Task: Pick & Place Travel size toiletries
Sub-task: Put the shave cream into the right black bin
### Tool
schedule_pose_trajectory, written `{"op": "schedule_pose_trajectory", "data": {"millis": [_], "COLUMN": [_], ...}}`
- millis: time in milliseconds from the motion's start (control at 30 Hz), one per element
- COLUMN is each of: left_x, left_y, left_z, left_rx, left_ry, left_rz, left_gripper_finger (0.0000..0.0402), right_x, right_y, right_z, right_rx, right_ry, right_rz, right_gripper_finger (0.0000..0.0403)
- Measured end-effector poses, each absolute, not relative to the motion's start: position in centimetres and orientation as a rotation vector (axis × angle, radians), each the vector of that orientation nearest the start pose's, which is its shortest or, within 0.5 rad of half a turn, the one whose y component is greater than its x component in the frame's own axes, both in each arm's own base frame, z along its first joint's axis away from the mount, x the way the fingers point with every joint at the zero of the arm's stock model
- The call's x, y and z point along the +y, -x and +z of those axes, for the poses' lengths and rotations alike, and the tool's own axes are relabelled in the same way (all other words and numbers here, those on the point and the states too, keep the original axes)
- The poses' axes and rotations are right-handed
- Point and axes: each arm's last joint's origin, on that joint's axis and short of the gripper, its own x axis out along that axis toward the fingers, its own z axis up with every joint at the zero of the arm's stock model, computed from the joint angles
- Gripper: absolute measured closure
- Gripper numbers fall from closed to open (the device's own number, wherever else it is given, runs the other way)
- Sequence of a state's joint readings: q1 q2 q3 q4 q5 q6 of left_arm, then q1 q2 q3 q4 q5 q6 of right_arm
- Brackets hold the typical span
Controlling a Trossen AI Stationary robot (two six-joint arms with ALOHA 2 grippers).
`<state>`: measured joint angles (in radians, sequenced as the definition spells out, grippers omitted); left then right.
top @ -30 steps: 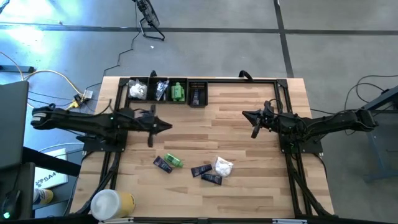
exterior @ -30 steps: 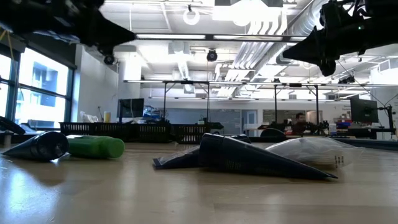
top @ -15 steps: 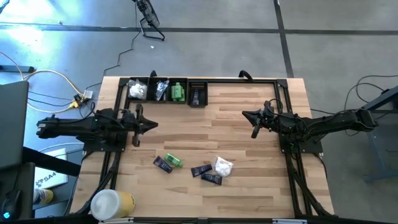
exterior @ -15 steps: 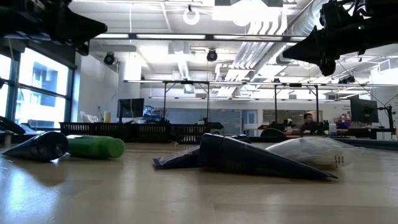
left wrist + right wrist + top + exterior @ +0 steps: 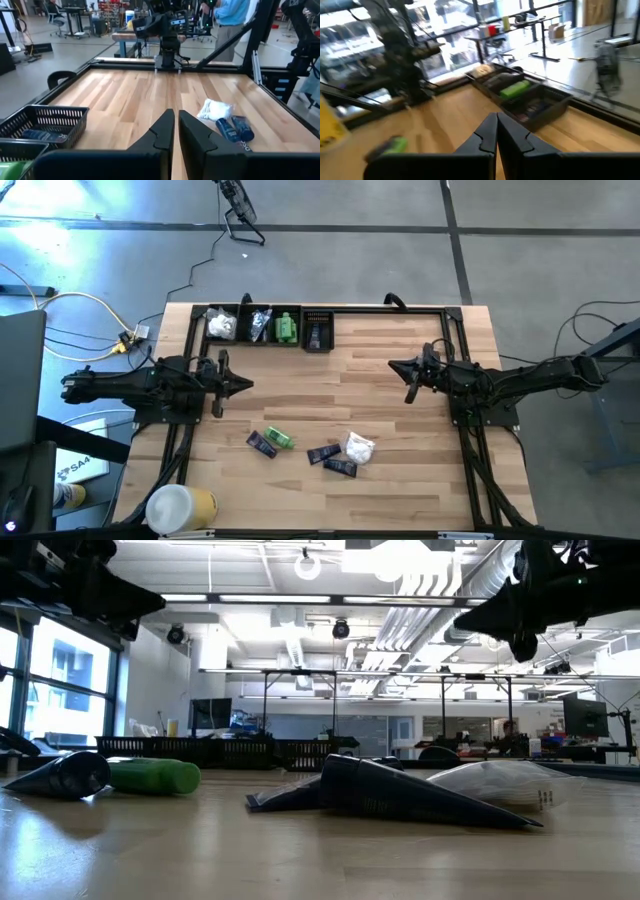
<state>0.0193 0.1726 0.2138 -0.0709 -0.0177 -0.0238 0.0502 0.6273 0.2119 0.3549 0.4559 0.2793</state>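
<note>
The loose toiletries lie on the wooden table toward its near edge. A green bottle (image 5: pixel 281 440) lies beside a dark sachet (image 5: pixel 262 444). Two more dark sachets (image 5: pixel 323 453) (image 5: pixel 342 468) lie next to a white wrapped packet (image 5: pixel 359 446). My left gripper (image 5: pixel 248 383) hovers shut at the table's left side, pointing level toward the right. My right gripper (image 5: pixel 392 364) hovers shut at the right side, pointing level toward the left. Both are empty and well above the items. The left wrist view shows the packet (image 5: pixel 215 109) and sachets (image 5: pixel 229 130) ahead of my shut fingers (image 5: pixel 165 125).
A row of black baskets (image 5: pixel 262 326) stands at the far left edge and holds a white packet (image 5: pixel 220 326), a green bottle (image 5: pixel 288 329) and dark items. A large white-and-yellow cylinder (image 5: pixel 180 506) lies at the near left corner. A black frame (image 5: pixel 455 330) borders the table.
My left gripper has drawn back toward the table's left edge, still level and shut. The right arm and the items have kept still.
</note>
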Motion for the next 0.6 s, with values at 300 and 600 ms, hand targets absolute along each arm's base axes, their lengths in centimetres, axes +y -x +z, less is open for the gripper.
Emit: {"op": "schedule_pose_trajectory", "data": {"millis": [300, 600], "left_x": [0.2, 0.2], "left_y": [-9.9, -9.9], "left_z": [21.6, 21.5], "left_rx": [0.028, 0.039], "left_ry": [0.024, 0.024], "left_rz": [0.038, 0.038], "left_gripper_finger": [0.0380, 0.0380], "right_x": [0.2, 1.1], "right_y": [-16.4, -21.5], "right_z": [23.4, 26.0], "right_rx": [-0.025, 0.176], "right_ry": [-0.251, -0.126], "right_rz": [-0.352, -0.352], "right_gripper_finger": [0.0401, 0.0401]}}
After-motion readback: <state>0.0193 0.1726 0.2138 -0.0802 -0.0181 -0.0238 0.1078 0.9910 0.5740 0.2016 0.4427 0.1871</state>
